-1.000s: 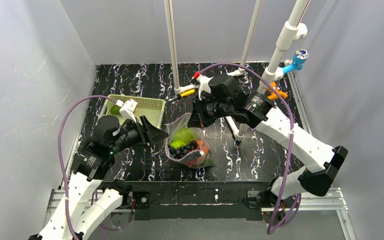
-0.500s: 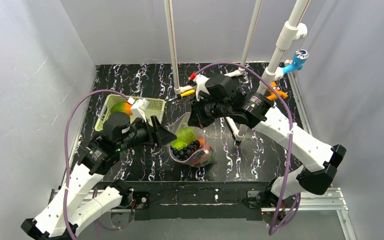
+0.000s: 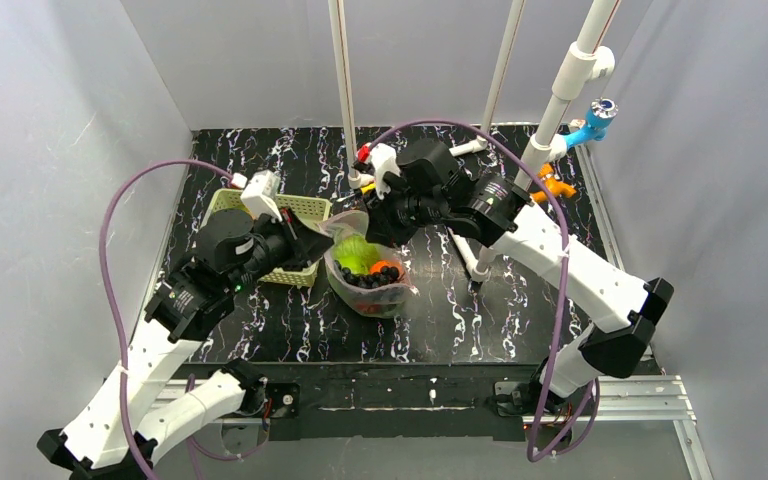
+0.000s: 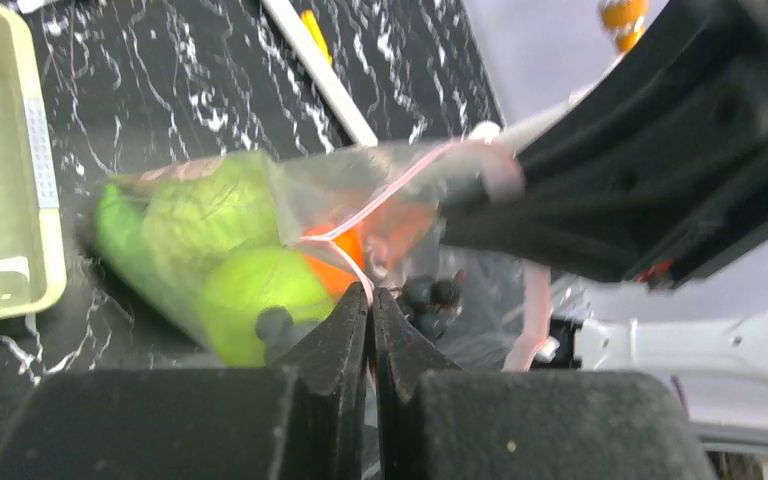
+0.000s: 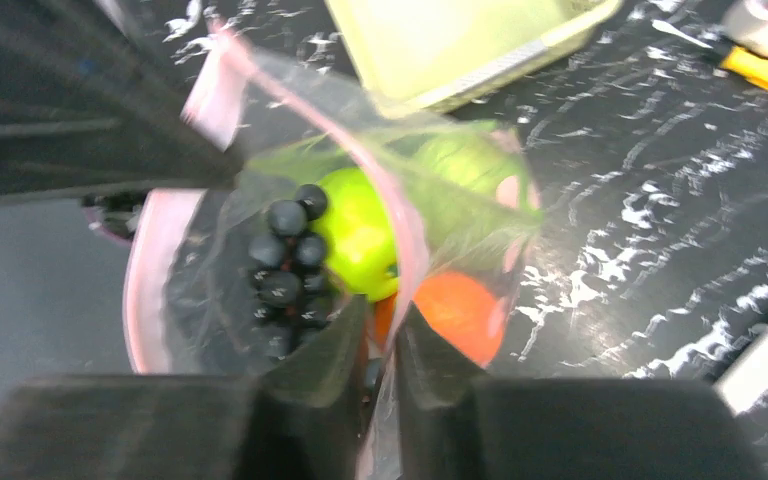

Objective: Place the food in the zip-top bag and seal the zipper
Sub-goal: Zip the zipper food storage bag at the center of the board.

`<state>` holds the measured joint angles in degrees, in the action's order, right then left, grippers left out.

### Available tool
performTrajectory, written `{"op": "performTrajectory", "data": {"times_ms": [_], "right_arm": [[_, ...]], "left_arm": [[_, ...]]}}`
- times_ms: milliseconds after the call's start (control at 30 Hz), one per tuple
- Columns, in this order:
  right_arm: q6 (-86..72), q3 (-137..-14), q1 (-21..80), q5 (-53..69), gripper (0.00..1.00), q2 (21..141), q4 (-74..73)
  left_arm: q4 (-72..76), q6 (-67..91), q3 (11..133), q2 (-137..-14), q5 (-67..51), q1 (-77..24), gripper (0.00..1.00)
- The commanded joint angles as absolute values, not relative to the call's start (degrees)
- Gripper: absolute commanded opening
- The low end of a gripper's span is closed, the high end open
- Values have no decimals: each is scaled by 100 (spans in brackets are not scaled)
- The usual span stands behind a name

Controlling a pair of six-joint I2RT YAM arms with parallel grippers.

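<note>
The clear zip-top bag (image 3: 368, 272) hangs between both grippers over the table's middle. It holds a green apple (image 5: 360, 232), an orange (image 5: 457, 308), dark grapes (image 5: 285, 260) and green leafy pieces (image 4: 195, 215). My left gripper (image 3: 322, 236) is shut on the bag's left mouth edge, its jaws pinching the pinkish zipper (image 4: 360, 210). My right gripper (image 3: 378, 222) is shut on the bag's mouth edge at the right, with the pink strip (image 5: 400, 225) running between its fingers. The mouth gapes open between them.
The pale green lattice basket (image 3: 300, 210) stands just left of the bag, partly under my left arm. A yellow-handled tool (image 3: 372, 186) lies behind the bag. White pipes (image 3: 465, 250) and an orange toy (image 3: 557, 186) are to the right.
Both grippers have moved forward and left and lifted the bag by its mouth. The bag now hangs more upright and its contents have settled lower.
</note>
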<state>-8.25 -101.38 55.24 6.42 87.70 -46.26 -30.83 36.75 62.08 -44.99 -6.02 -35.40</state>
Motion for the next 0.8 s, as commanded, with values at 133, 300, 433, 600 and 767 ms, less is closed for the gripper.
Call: {"op": "performTrajectory", "data": {"times_ms": [133,300,433,600,767], "right_arm": [[-399,-9024,5621,2452,84,7709,-3447],[-184,-6715,5790,858,98,6054,-2297],[-145,-5587,6029,422,98,5434,-1291],[-250,-5569,6469,-1153,75,5766,-1033],[-100,-5509,6470,-1209,41,5932,-800]], "left_arm": [[-1731,4862,6020,-4545,539,-3568,0],[-1578,5222,5706,-4366,701,-3568,0],[-1595,5263,5713,-4311,762,-3568,0],[-1612,5408,5661,-4244,765,-3568,0],[-1690,5366,5705,-4157,793,-3568,0]]}}
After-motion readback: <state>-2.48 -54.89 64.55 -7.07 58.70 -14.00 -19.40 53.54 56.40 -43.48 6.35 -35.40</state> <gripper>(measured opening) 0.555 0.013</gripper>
